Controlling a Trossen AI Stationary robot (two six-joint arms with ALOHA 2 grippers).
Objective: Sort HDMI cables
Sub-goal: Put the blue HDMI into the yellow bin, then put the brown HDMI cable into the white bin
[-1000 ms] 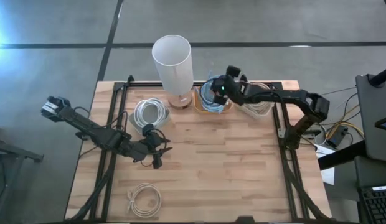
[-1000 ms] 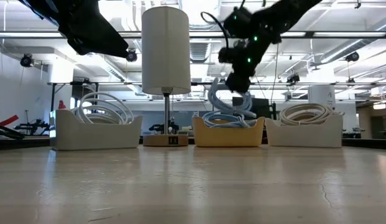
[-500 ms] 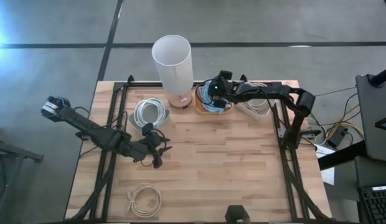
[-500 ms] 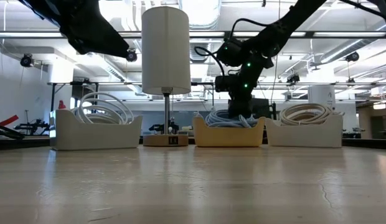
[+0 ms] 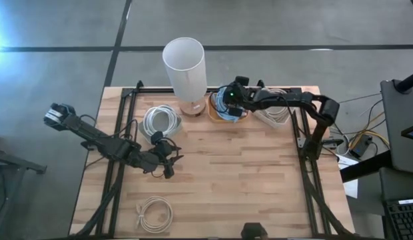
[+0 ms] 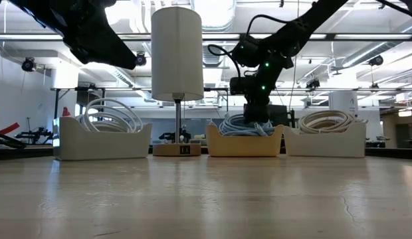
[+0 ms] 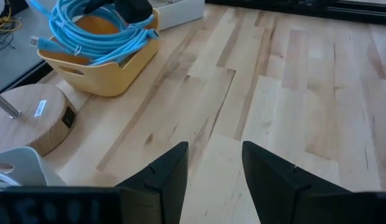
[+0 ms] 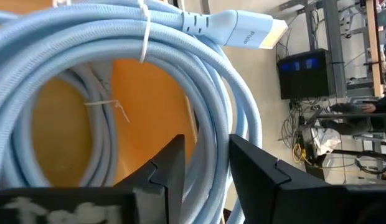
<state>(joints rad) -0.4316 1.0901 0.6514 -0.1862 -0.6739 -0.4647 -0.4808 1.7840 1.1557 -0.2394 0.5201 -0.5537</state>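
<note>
A light blue HDMI cable coil (image 8: 118, 62) lies in the yellow bin (image 6: 244, 143) at the table's far edge, on top of other light blue coils (image 7: 93, 34). My right gripper (image 8: 207, 140) reaches down into that bin (image 5: 228, 101), open, with strands of the top coil in the gap between its fingers. My left gripper (image 7: 215, 146) hovers open over bare wood at the table's left (image 5: 170, 163), holding nothing. One white coil (image 5: 154, 212) lies flat on the table near the front edge. My right gripper's fingers (image 8: 171, 162) stand on either side of the top coil's strands (image 8: 208, 124), slanting down from the table's right. Whether they touch the cable I cannot tell. The coil rests in the bin.
A white bin with white coils (image 6: 103, 136) stands at the far left, and another with beige coils (image 6: 325, 136) at the far right. A tall white lamp (image 6: 177, 53) on a wooden base (image 7: 37, 118) stands between the left bin and the yellow one. Bare wood fills the middle.
My right gripper has gone down into the yellow bin. The light blue coil that hung below it above the bin now lies in the bin.
</note>
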